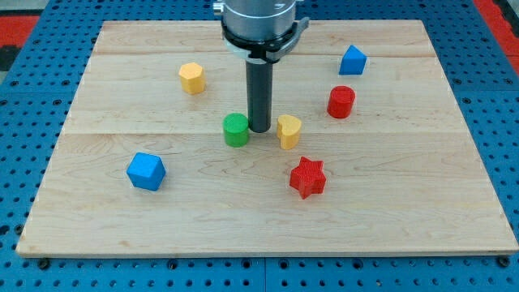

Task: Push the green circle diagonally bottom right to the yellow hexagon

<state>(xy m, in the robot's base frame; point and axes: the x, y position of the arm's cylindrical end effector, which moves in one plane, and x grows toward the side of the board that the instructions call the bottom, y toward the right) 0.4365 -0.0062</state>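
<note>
Wooden worktop (422, 227) of pale planks carries seven small blocks, with a blue pegboard surface (32, 49) showing around its edges. Counted by colour: two yellow, two blue, two red, one green. The green circle (236, 130) sits near the middle of the worktop, and my tip (260, 130) stands just beside it on the view's right, close enough that contact cannot be ruled in or out. Just to the view's right of my tip is a yellow block (289, 130), its shape hard to make out, so the rod's end stands between green and yellow. The yellow hexagon (191, 78) lies well apart, toward the view's top left. A red star (307, 178) rests below and to the right of the centre group; a red cylinder (341, 102) stands toward the view's right, with a blue block (353, 60) above it. A blue cube (146, 171) sits alone at the view's lower left. No jaws are fitted: the arm ends in a plain dark rod, holding nothing.
</note>
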